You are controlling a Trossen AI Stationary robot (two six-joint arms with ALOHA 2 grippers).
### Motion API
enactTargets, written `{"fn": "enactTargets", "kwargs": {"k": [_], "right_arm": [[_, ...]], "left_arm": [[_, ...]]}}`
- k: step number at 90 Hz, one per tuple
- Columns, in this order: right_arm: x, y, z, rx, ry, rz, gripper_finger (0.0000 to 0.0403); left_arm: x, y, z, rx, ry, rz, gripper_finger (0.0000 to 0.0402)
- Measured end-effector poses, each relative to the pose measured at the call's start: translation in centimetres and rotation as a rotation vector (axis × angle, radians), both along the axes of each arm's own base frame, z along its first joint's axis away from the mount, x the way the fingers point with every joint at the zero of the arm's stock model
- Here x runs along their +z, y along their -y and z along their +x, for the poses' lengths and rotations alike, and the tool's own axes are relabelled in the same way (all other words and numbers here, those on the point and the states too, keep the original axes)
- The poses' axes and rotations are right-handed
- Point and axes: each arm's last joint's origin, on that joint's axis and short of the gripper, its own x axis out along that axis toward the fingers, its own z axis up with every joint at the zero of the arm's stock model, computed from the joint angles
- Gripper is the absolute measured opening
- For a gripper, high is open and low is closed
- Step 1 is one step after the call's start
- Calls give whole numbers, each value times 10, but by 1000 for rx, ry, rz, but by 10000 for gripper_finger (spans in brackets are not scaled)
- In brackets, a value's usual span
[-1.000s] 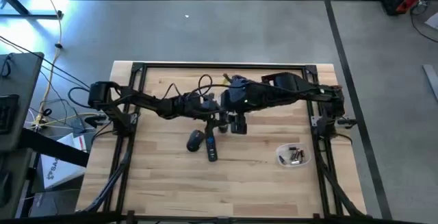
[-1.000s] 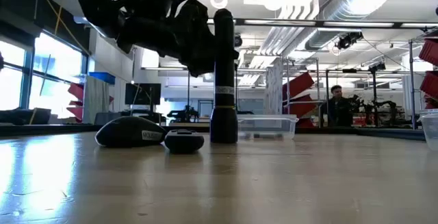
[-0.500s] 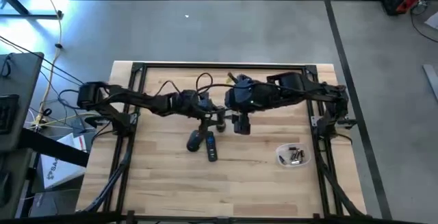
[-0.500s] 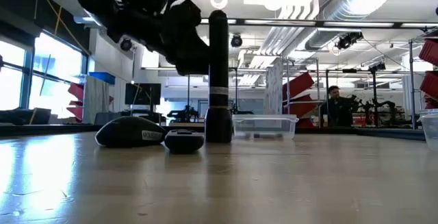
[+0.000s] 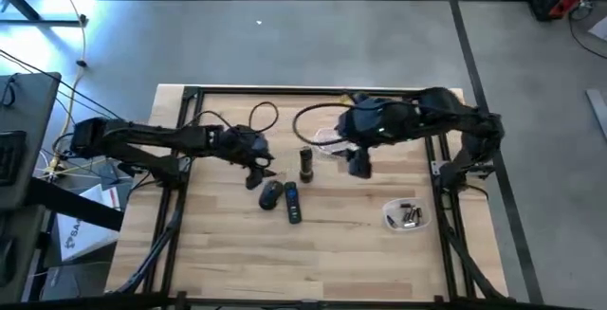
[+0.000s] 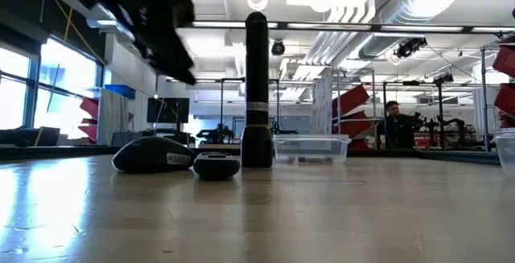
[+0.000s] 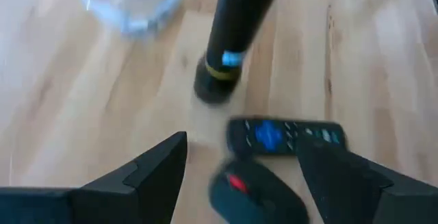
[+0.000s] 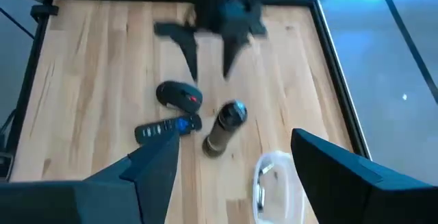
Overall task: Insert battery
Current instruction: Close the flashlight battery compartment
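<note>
A: Remote control (image 5: 292, 203) lies nearest the table's front edge, flat, just beside the black mouse (image 5: 271, 192). What stands behind them?

B: Flashlight (image 5: 306, 164), upright on its wider end, alone on bare wood with nothing gripping it. In the low view it rises as a dark column (image 6: 256, 90) behind the mouse (image 6: 153, 155).

A: And the grippers?

B: Left gripper (image 5: 260, 172) hangs off the table just left of the flashlight, fingers spread apart and empty; the right wrist view shows the 2 fingers (image 8: 188, 53) splayed above the mouse (image 8: 180, 94). Right gripper (image 5: 358, 166) hovers to the flashlight's right, also parted and holding nothing.

A: Room to move?

B: Wide bare wood in front of the remote. A clear container (image 5: 408, 215) with small dark pieces sits toward the right edge, well apart from the flashlight. A second clear tub (image 5: 327, 140) lies behind the flashlight, near the right arm.

A: Anything only 1 view gives?

B: Only the low view shows the room beyond, with a person (image 6: 396, 124) far back. Both the low view and the left wrist view show the flashlight's pale band (image 7: 233, 59) near its base.
</note>
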Motion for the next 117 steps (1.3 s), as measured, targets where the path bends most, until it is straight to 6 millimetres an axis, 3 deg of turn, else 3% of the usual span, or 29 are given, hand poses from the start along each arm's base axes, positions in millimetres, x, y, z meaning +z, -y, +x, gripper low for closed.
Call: {"fn": "enactTargets", "kwargs": {"k": [27,40,51,66,81,93,103,117], "right_arm": [[10,14,-42,15,-64,-36,250],[-3,13,-53,88,-96,-11,250],[-25,8,-58,129,-84,30,250],[-56,8,-57,107,-3,26,250],[-78,10,-37,14,71,-116,250],[-90,11,-27,-87,109,-127,250],[-91,11,-23,-91,105,-128,250],[-71,11,-24,-98,182,-113,250]], "left_arm": [[15,32,-39,258,-68,-246,255],[13,40,-42,329,-86,-270,255],[12,43,-42,370,-92,-277,255],[10,43,-45,377,-112,-248,255],[7,44,-48,371,-131,-166,255],[2,50,-50,358,-123,-114,255],[3,53,-50,344,-111,-109,255],[15,57,-44,297,-48,-190,255]]}}
